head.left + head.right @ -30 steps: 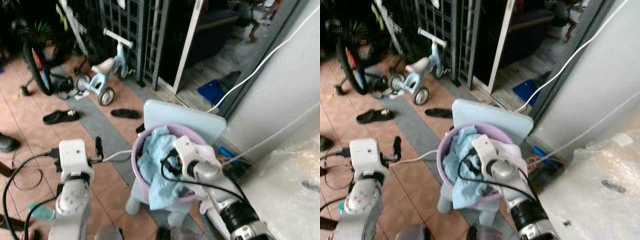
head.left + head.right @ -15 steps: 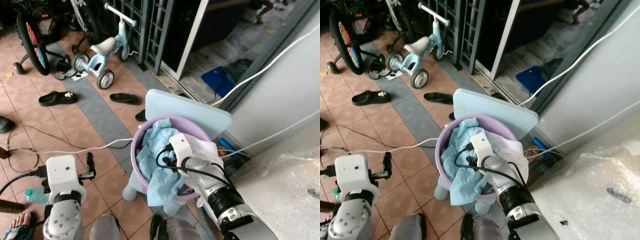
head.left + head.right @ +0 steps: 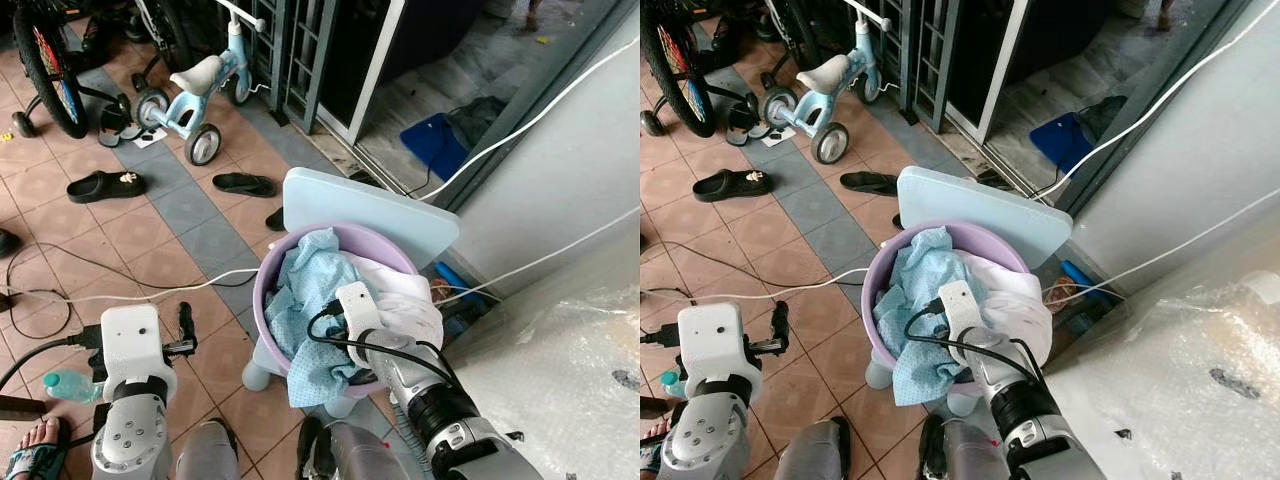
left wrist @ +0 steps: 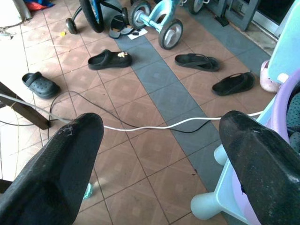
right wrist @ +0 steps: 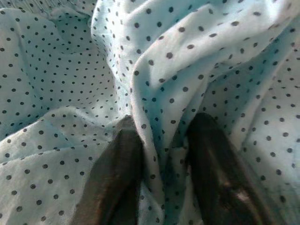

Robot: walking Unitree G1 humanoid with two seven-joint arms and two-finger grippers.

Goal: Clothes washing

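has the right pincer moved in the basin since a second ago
Cannot tell: the camera shifted. The right pincer is down in the purple basin, a fold of dotted blue cloth between its fingers.

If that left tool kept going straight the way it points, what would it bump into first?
Probably the tiled floor, around the white cable lying across it. The left tool points forward and down with nothing between its open fingers; depth is hard to judge.

One purple basin (image 3: 268, 290), one pale blue chair (image 3: 370, 213), one blue tricycle (image 3: 205, 85), several black sandals (image 3: 99, 185), one bottle (image 3: 68, 384).
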